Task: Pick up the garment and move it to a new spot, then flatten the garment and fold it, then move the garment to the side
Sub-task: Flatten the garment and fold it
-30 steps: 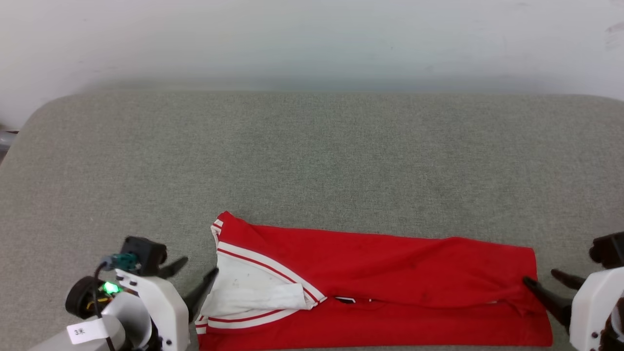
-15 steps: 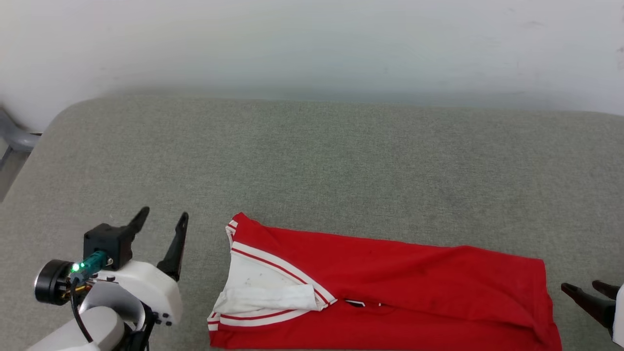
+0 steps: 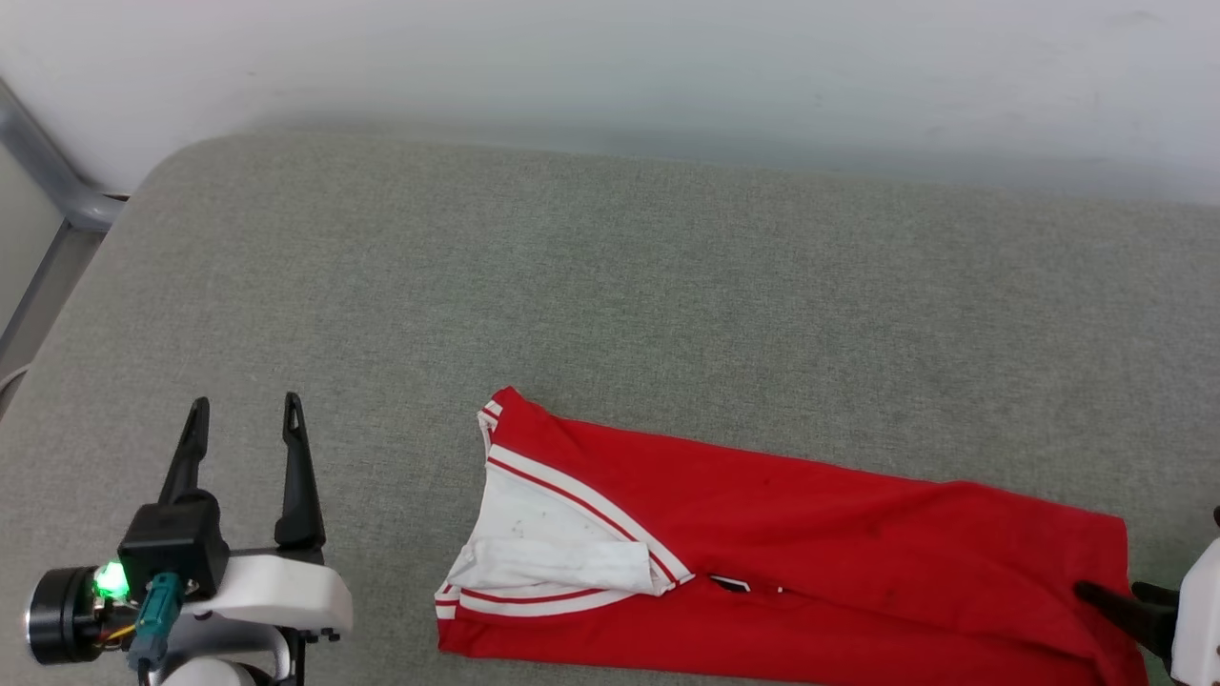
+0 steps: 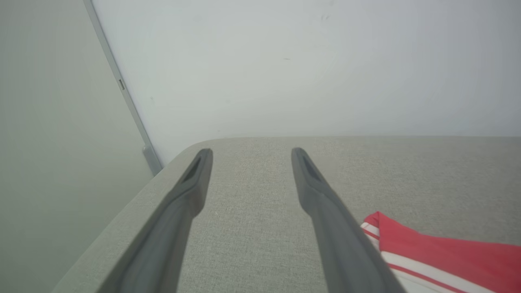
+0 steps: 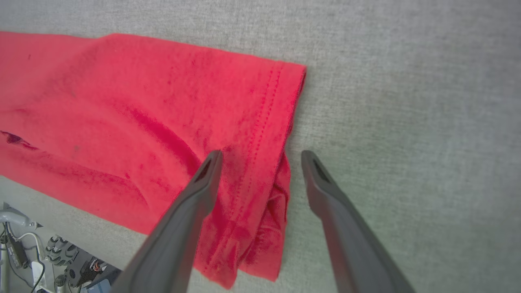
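Red garment (image 3: 810, 562) lies folded lengthwise along the grey cushion (image 3: 610, 286) near edge. Left hand (image 3: 246, 412) spread, empty, off to the side. Right hand (image 5: 261, 154) spread, straddling the bunched hem. Risk: pinching one layer undoes the fold.

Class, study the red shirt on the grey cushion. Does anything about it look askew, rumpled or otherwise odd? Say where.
The garment lies folded in a long strip, but untidily: its white sleeve is doubled over at the left end and speckled with dark marks, and the hem corner at the right end is bunched and wrinkled.
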Controlling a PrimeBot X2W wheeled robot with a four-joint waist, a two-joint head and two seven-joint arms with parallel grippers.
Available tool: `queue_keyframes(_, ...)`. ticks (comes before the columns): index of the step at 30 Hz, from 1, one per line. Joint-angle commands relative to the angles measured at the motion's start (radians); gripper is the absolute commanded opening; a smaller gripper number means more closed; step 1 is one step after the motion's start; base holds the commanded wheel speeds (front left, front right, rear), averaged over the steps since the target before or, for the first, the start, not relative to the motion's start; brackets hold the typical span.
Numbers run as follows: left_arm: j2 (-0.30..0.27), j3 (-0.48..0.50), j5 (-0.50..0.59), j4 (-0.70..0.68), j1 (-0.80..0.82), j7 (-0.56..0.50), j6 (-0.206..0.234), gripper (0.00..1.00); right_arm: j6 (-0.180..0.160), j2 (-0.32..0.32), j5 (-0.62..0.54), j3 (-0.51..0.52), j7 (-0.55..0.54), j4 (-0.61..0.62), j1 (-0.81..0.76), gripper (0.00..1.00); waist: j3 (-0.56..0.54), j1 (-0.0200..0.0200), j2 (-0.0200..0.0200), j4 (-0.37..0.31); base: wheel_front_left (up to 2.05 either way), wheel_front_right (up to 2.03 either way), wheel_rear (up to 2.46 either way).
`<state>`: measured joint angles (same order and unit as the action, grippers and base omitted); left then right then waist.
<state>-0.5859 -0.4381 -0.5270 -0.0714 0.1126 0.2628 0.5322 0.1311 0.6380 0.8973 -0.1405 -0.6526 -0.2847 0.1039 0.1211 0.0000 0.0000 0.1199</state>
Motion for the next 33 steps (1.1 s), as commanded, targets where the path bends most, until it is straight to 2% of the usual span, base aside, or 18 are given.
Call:
queue_keyframes(1,0.015,0.013,0.016,-0.004,-0.019,0.002,-0.008,1.00,-0.001,-0.003,0.000,-0.004,0.002,-0.005,0.011,1.00,0.007,0.0000,0.0000,0.007,0.00,0.00,0.00)
queue_keyframes(9,0.165,0.129,0.173,-0.017,-0.116,0.002,-0.101,1.00,-0.001,-0.037,0.024,-0.075,-0.003,-0.067,0.023,1.00,0.030,0.0000,0.0000,0.024,0.00,0.00,0.00)
queue_keyframes(18,0.308,0.218,0.285,0.059,-0.141,0.002,-0.222,1.00,0.002,-0.066,0.082,-0.191,0.007,-0.091,0.033,1.00,0.039,0.0000,0.0000,0.031,0.00,0.00,0.00)
queue_keyframes(19,0.319,0.230,0.296,0.068,-0.140,0.002,-0.236,1.00,0.002,-0.065,0.089,-0.202,0.013,-0.088,0.034,0.76,0.038,0.0000,0.0000,0.031,0.00,0.00,0.00)
queue_keyframes(20,0.330,0.240,0.308,0.073,-0.139,0.002,-0.246,1.00,0.002,-0.061,0.093,-0.209,0.022,-0.087,0.036,0.31,0.037,0.0000,0.0000,0.032,0.00,0.00,0.00)
queue_keyframes(21,0.338,0.248,0.321,0.078,-0.139,0.002,-0.256,1.00,0.002,-0.057,0.099,-0.218,0.027,-0.086,0.039,0.00,0.035,0.0000,0.0000,0.031,0.00,0.00,0.00)
queue_keyframes(27,0.387,0.300,0.383,0.091,-0.154,0.002,-0.302,1.00,0.000,-0.007,0.127,-0.238,0.093,-0.066,0.064,0.00,0.022,0.0000,0.0000,0.025,0.00,0.00,0.00)
queue_keyframes(33,0.419,0.337,0.431,0.083,-0.169,0.002,-0.327,1.00,-0.001,0.049,0.159,-0.232,0.146,-0.057,0.077,0.00,0.004,0.0000,0.0000,0.020,0.00,0.00,0.00)
